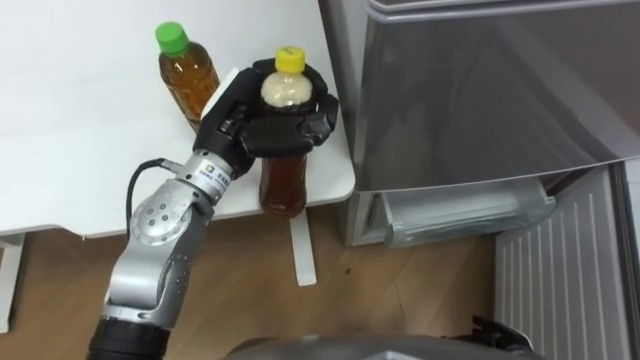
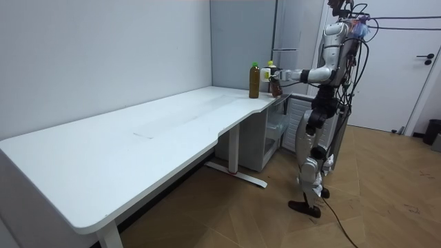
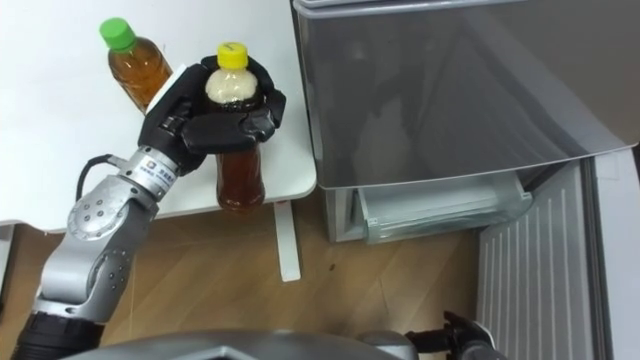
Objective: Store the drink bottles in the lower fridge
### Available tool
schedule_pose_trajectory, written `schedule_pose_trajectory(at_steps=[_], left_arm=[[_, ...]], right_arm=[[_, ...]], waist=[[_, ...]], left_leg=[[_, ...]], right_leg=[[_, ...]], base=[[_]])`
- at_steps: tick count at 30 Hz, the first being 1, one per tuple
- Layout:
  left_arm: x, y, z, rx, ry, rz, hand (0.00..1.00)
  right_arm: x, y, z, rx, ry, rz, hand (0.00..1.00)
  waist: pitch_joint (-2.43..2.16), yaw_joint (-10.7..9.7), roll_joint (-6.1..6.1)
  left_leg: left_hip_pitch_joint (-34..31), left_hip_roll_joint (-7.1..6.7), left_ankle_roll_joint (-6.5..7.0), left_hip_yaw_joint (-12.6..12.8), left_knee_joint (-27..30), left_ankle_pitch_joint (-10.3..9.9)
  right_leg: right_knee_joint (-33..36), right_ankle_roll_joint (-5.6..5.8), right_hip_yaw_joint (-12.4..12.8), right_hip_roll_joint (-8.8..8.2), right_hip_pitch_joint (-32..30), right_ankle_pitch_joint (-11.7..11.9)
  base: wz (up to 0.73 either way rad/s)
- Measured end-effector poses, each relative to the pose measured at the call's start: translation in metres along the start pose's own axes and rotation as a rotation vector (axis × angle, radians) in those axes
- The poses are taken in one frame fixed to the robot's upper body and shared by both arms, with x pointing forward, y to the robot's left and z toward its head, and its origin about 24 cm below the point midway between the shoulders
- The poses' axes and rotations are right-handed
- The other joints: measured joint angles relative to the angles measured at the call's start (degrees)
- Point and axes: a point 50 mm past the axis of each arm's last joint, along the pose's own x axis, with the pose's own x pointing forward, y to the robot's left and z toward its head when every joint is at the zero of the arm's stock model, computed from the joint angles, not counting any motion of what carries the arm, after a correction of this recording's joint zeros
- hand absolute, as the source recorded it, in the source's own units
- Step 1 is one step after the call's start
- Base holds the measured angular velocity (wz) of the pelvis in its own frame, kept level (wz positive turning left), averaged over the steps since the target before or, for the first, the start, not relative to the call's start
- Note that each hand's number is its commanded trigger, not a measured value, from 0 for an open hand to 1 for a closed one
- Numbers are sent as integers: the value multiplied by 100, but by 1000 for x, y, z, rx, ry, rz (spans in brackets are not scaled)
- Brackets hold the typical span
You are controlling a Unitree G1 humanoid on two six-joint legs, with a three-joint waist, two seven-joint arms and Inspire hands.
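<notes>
Status: nothing in the fridge yet, 0 of 2 drinks.

- Left hand (image 1: 262, 122) is clamped from the side on the yellow-cap bottle (image 1: 283, 185), fingers and thumb wrapped round its shoulder just under the cap.
- That bottle is upright at the corner of the table (image 1: 80, 150) nearest the fridge (image 1: 480, 90). Its base sits right at the table edge, and I can't tell if it's lifted clear or touching.
- The green-cap bottle (image 1: 186, 78) stands on the table just behind the hand, untouched.
- The lower fridge door (image 1: 565, 270) is swung open and the drawer (image 1: 465, 215) inside is exposed, so access looks ready.
- Right hand (image 3: 465, 337) is probably the dark shape low beside the body. It's empty, but I can't tell if it's open or closed.
- In the room view the robot stands at the table's far end, by the fridge.

Left to do, as I read it: carry the yellow-cap bottle across and down into the lower compartment, let go, then do the same for the green-cap one. I'd call this the grasp stage of bottle one.
</notes>
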Motion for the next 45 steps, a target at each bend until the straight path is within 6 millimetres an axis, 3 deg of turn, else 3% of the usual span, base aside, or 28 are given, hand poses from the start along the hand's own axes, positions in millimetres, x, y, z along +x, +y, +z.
schedule_pose_trajectory(at_steps=[12, 18, 23, 31, 35, 45], left_arm=[[3, -10, 2, 23, -18, -24, 100], [4, -15, 14, 22, -75, -49, 100], [5, -19, 13, 20, -76, -81, 100], [7, -44, 6, -5, -52, -236, 100], [6, -51, 5, -5, -46, -313, 100], [4, -69, 0, -17, -26, -454, 100]], right_arm=[[3, 8, 28, -205, -74, 28, 0], [0, 42, 68, -262, -238, 188, 0], [-6, 63, 84, -326, -316, 307, 0], [-21, 87, 103, -411, -429, 453, 0], [-26, 93, 111, -432, -463, 510, 0], [-37, 106, 123, -500, -511, 627, 0]], waist=[[-1, 9, -29], [2, 9, -20], [5, 11, -22], [16, 17, -27], [61, 24, -30], [64, 97, -63]], left_leg=[[-106, 12, 1, -13, 129, 0], [-153, 46, -4, -14, 186, -1], [-162, 47, -4, -40, 198, -2], [-150, 39, -3, -100, 214, -1], [-198, 39, -3, -150, 277, -2], [-395, 34, -1, -131, 355, -1]], right_leg=[[19, -19, -79, -9, -43, 12], [30, -50, -87, 18, -58, 32], [84, -49, -104, 15, -75, 31], [95, -48, -155, 4, -43, 31], [95, -48, -168, 8, -52, 30], [115, -49, -161, 8, -237, 30]], base=[[1], [0], [0], [3], [3], [0]])
